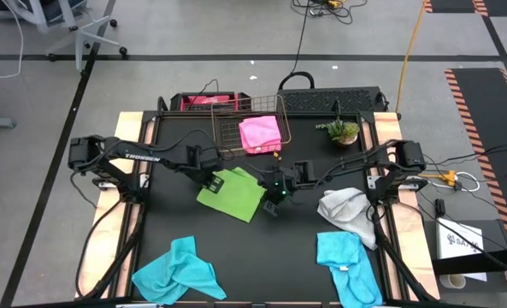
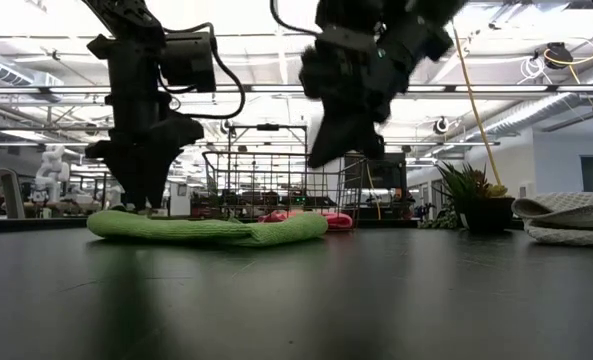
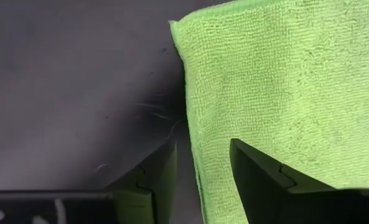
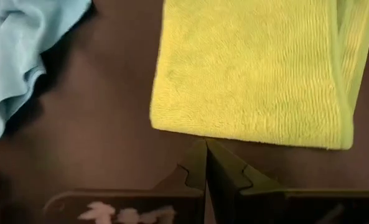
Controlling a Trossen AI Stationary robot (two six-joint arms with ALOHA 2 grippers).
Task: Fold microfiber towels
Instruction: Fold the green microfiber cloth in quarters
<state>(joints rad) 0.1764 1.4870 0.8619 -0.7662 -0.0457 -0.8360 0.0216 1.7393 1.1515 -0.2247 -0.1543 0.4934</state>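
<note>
— Right, item one: green towel (image 1: pixel 232 193). Where do you log it?

— Mid-table, lying flat and folded on the black table (image 1: pixel 287 257). My left gripper (image 1: pixel 209 178) stands at its back-left edge. From the left wrist I see the fingers parted a little, one finger (image 3: pixel 259 180) over the cloth, the other over bare table, the towel's edge between them. Nothing held.

— Item two, right gripper?

— Right gripper (image 1: pixel 273 198), fingers pressed together, empty. It hangs above the table just beside the green towel's opposite edge, apart from the cloth; the low view shows it well clear of the surface.

— Other towels?

— Pink towel (image 1: pixel 260 133) in the wire basket (image 1: pixel 227 128) at the back. Grey towel (image 1: pixel 345 208) bunched at the right side. Two blue: blue towel, front left (image 1: pixel 178 270), crumpled; blue towel, front right (image 1: pixel 340 257), folded roughly. All well apart from both grippers.

— Sundries?

— Potted plant (image 1: pixel 342 131), back right, beside the basket.
</note>
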